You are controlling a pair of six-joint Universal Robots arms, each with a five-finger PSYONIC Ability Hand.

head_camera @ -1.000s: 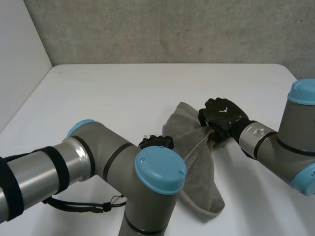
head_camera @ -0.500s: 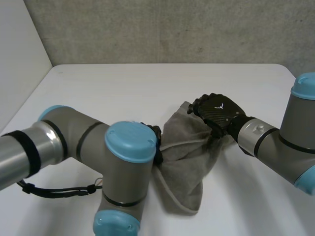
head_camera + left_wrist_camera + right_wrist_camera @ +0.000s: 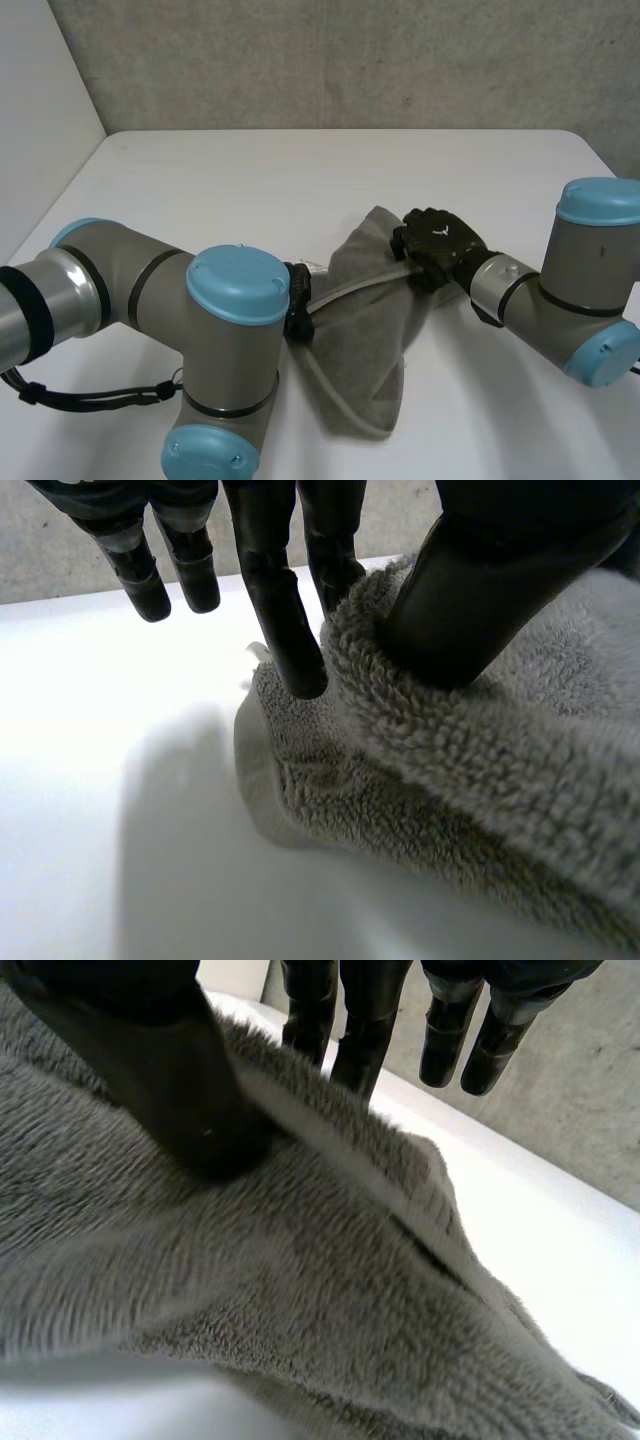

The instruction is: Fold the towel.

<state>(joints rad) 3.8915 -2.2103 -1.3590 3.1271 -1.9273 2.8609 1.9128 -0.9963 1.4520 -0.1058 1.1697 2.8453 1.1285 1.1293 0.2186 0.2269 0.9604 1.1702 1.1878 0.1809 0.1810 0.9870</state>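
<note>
A grey towel (image 3: 365, 340) lies bunched on the white table (image 3: 250, 180), pulled into a taut ridge between my two hands. My left hand (image 3: 298, 300) is at the towel's left edge, mostly hidden behind my own left elbow. In the left wrist view its thumb (image 3: 490, 590) presses the thick towel edge (image 3: 480, 780) against the fingers behind it. My right hand (image 3: 435, 240) sits on the towel's far right edge. In the right wrist view its thumb (image 3: 160, 1050) pinches the cloth (image 3: 300, 1290) against the fingers. The towel's loose end trails toward the table's near side.
My left arm's elbow (image 3: 235, 330) bulks over the near left of the table, and my right arm (image 3: 590, 290) comes in from the right. A grey wall stands behind the table's far edge.
My left arm has swung left and drawn its towel edge with it. The right hand has kept hold of the far edge. The loose end has slid left.
</note>
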